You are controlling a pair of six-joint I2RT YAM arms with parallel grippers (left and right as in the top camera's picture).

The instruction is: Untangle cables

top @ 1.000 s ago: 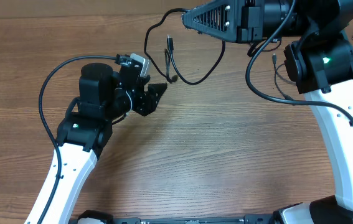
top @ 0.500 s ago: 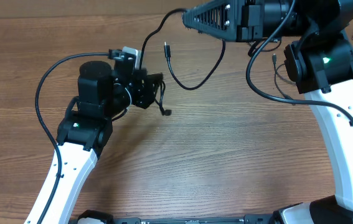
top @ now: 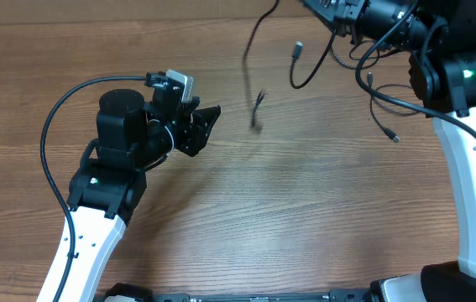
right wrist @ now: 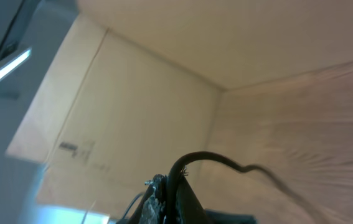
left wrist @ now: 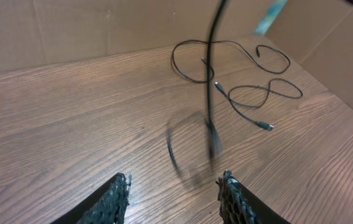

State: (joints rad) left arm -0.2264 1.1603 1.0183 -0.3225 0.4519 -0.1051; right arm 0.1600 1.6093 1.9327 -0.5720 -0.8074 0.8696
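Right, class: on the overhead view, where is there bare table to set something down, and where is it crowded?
Bare wood fills the middle and near side, between the left arm and the right arm. The far left corner, beyond the left fingers, is also free. Crowded: the far right, where the cables hang and lie.

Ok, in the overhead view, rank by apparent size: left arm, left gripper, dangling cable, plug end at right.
1. left arm, clearly largest.
2-3. dangling cable and left gripper: unsure, since the cable is longer but thin, blurred and hangs nearer the camera.
4. plug end, smallest.
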